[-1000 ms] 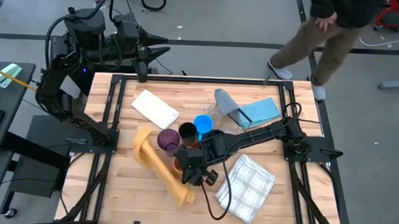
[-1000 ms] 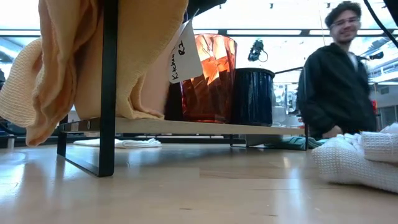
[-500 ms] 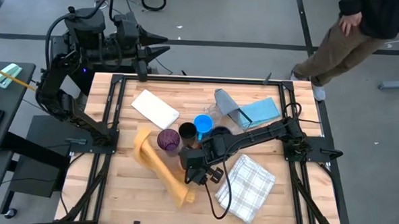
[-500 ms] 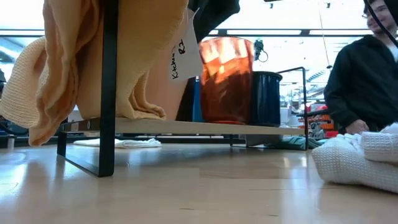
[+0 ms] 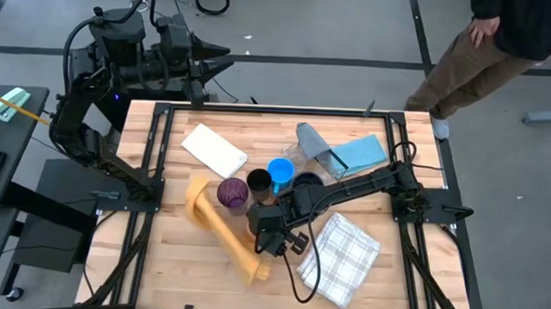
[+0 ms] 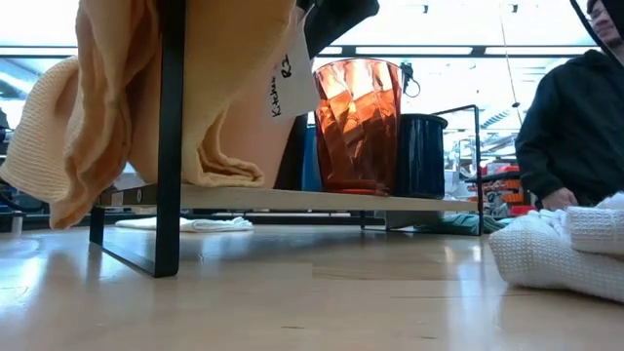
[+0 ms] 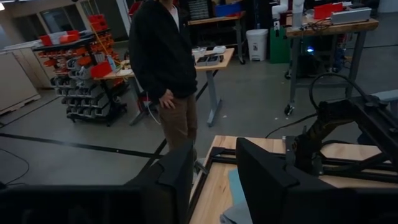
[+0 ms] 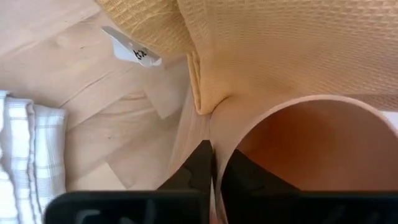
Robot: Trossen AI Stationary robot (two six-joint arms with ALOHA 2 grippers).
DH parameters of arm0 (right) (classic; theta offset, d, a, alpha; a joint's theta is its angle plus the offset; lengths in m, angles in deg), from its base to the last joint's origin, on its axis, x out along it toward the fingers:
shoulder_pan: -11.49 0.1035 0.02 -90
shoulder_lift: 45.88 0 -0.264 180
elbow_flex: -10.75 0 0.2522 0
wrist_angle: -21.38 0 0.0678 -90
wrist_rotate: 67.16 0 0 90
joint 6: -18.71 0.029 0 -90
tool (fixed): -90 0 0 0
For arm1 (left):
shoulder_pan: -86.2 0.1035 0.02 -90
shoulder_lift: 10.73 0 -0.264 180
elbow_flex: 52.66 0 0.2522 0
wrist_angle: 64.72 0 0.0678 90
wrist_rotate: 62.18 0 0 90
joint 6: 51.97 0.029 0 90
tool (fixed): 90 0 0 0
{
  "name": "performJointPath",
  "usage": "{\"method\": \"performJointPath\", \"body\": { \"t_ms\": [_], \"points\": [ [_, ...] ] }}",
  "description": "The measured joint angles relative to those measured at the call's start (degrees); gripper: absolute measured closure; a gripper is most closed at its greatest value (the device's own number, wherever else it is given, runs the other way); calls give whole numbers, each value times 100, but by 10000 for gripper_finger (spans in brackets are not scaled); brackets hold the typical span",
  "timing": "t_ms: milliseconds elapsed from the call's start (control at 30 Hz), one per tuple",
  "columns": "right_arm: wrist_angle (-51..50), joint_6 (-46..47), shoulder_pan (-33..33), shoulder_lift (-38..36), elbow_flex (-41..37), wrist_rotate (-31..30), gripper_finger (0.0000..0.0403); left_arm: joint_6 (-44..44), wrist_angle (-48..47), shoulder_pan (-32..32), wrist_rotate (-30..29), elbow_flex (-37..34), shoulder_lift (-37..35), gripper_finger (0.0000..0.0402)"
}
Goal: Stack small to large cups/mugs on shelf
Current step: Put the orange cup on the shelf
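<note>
A red-tinted cup stands upright on the low shelf's board, next to a dark navy mug. My right gripper reaches down over a smooth pinkish cup beside the towel, shut on its rim. On the shelf board also stand a purple cup, a black cup and a bright blue mug. A yellow towel hangs over the shelf. My left gripper waits open, raised beyond the table's far left corner. My right gripper pinches the smooth pinkish cup's wall at the rim, one finger inside the cup and the other finger outside. The fingers come from above, slanting down. The cup stands upright with its base on the shelf board.
A checked cloth lies on the near right of the table, a white folded cloth at the far left, a blue-grey cloth at the far right. The towel's tag hangs close to the cup. A person walks beyond the far edge.
The red-tinted cup has slid along the shelf board toward the navy mug's side, tipping on the way, and stands upright now. The navy mug has shifted the same way. My right gripper has tipped a little. The person has moved away.
</note>
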Motion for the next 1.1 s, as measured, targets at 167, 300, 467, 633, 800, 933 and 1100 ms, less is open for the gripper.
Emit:
{"method": "performJointPath", "body": {
  "t_ms": [167,300,467,633,800,933,1100],
  "points": [
    [22,2,-13,0,0,4,336,0,1,-1,2,0,0,278],
    [22,22,-35,0,1,-22,314,0,0,0,0,0,0,273],
    [22,22,-30,0,2,-79,299,0,0,0,0,0,0,267],
    [11,21,9,-27,2,-410,296,0,0,0,0,0,0,268],
    [-119,92,-2,-52,263,-463,296,0,0,0,2,0,2,266],
    [-233,132,-3,-61,483,-475,296,-1,0,0,0,0,2,262],
    [-492,306,27,-66,645,-476,296,-4,-1,-2,1,-1,2,267]
  ]
}}
